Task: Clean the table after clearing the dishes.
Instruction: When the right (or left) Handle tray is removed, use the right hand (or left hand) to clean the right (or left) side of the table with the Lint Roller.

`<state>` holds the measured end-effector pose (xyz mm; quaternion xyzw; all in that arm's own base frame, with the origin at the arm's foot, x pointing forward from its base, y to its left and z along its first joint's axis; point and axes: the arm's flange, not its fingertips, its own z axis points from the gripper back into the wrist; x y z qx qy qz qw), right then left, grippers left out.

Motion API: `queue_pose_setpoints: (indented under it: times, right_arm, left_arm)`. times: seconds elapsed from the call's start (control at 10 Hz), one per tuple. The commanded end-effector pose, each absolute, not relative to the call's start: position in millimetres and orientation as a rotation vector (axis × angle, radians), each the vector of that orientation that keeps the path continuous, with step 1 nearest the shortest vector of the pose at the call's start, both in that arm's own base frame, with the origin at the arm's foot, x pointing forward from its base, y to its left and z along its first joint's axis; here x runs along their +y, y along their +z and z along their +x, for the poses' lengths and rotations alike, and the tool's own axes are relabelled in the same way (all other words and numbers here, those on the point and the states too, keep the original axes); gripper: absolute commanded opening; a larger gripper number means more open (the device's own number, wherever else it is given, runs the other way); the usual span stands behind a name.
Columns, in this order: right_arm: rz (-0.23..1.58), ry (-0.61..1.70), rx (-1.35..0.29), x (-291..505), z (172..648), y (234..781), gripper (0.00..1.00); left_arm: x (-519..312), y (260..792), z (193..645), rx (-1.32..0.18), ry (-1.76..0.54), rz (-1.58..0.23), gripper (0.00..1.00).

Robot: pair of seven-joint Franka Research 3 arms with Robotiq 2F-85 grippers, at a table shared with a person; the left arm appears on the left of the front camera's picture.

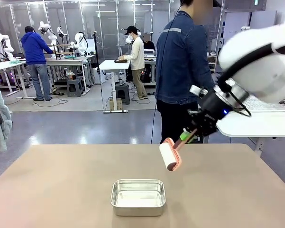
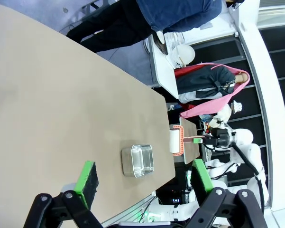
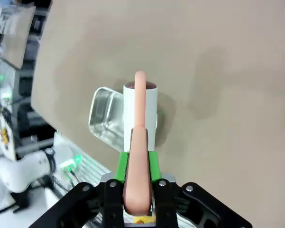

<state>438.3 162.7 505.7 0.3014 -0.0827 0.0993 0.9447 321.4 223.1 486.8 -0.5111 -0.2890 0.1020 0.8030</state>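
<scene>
The beige table (image 1: 61, 185) fills the near ground. My right gripper (image 1: 187, 137) is shut on the pink handle of a lint roller (image 1: 170, 156), whose white roll points down over the table's right middle. In the right wrist view the right gripper (image 3: 137, 164) clamps the handle, and the roll (image 3: 151, 107) hangs well above the table (image 3: 218, 71), clear of it. My left gripper (image 2: 143, 171) is open and high above the table (image 2: 52, 104), with the lint roller (image 2: 174, 142) far off. White round shapes (image 2: 182, 52), perhaps the dishes, lie on a white side table.
A square steel pan (image 1: 138, 196) sits at the table's near middle, left of and below the roller; it also appears as the pan (image 3: 104, 116). A person (image 1: 182, 71) in a blue jacket stands at the far edge, back turned. A white side table (image 1: 256, 124) stands at right.
</scene>
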Motion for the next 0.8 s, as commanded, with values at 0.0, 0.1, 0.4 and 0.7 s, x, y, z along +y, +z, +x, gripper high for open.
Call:
queue_pose_setpoints:
  times: [0.0, 0.1, 0.4, 0.7]
  right_arm:
    - [0.7, 0.159, -0.292, 147, 445, 475, 0.0]
    - [0.701, 0.158, -0.315, 141, 454, 468, 0.0]
    - [0.672, 0.118, -0.253, 130, 446, 473, 0.0]
    - [0.672, 0.118, -0.253, 130, 446, 473, 0.0]
  left_arm:
    - [223, 490, 319, -0.614, 0.231, -1.108, 1.0]
    - [223, 490, 319, -0.614, 0.231, -1.108, 1.0]
    - [223, 490, 319, -0.614, 0.231, -1.108, 1.0]
    - [223, 490, 319, -0.614, 0.231, -1.108, 1.0]
